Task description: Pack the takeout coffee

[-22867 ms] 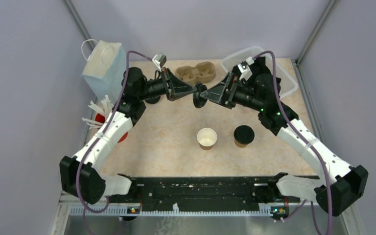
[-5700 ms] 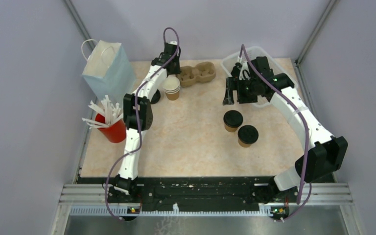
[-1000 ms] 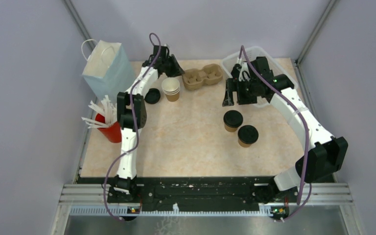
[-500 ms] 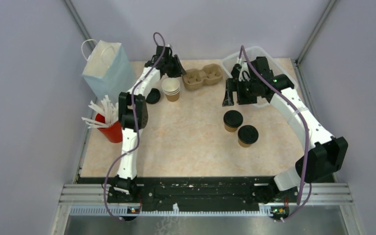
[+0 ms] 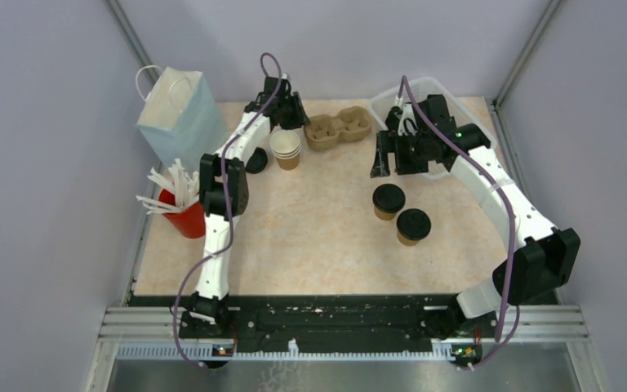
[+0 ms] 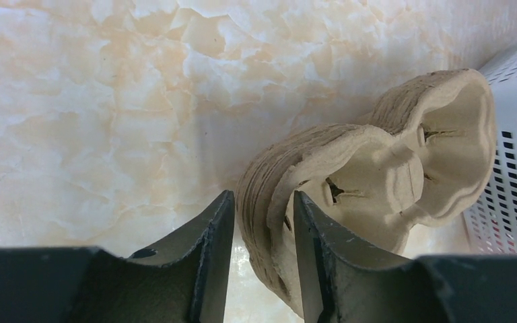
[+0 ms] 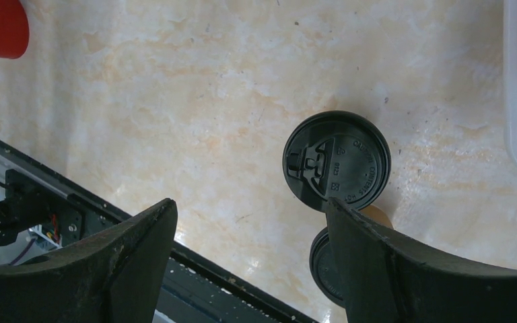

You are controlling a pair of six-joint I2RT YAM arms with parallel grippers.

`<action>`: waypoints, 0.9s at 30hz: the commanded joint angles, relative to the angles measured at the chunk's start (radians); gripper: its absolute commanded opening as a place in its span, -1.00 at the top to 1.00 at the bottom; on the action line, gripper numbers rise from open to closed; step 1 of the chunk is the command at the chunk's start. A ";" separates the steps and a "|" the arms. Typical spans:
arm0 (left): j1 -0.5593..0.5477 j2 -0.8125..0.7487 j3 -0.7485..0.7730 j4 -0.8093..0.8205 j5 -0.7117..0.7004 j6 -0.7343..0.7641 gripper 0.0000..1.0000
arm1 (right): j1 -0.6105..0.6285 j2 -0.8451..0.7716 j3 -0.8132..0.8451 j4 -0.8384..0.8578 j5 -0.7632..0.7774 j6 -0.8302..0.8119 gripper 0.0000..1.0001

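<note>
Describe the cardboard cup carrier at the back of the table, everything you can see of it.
The cup carrier is one piece of tan moulded pulp with two round wells side by side, ribbed outside, slits cut in each well's floor. Both wells are empty. It sits upright on the marbled table near the back edge, close beside the white perforated bin; contact there is unclear. The left gripper straddles its end wall; a pinch cannot be confirmed.

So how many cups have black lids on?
2. Both stand side by side, right of centre: the farther lidded cup and the nearer lidded cup. The paper bag could hide more.
</note>
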 commanded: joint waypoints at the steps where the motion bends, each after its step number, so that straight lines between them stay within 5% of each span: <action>1: -0.009 -0.079 0.004 0.024 -0.043 0.038 0.06 | -0.001 -0.023 0.014 0.025 -0.015 -0.012 -0.62; 16: 0.004 -0.101 0.002 0.103 0.025 -0.022 -0.09 | -0.001 -0.025 0.014 0.023 -0.011 -0.017 -0.63; 27: 0.011 -0.084 0.001 0.064 0.043 -0.026 0.22 | -0.002 -0.022 0.011 0.026 -0.016 -0.016 -0.63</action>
